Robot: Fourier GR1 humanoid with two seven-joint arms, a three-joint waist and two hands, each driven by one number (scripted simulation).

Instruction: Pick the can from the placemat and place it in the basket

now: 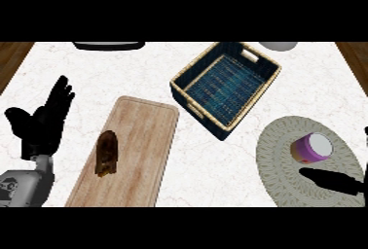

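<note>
A purple can with a white top (313, 147) lies on the round woven placemat (280, 146) at the right. The dark blue basket with a tan rim (188, 99) stands behind it, near the counter's middle, and holds nothing. My right hand (332, 180) comes in from the right edge just in front of the can, one straight finger reaching over the placemat, apart from the can. At the left edge my left hand (45, 121) rests open, fingers up.
A wooden cutting board (140, 141) lies left of centre with a brown food item (106, 153) on it. A dark dish (108, 45) and a white bowl (279, 45) sit at the far edge. Wooden floor shows beyond both counter sides.
</note>
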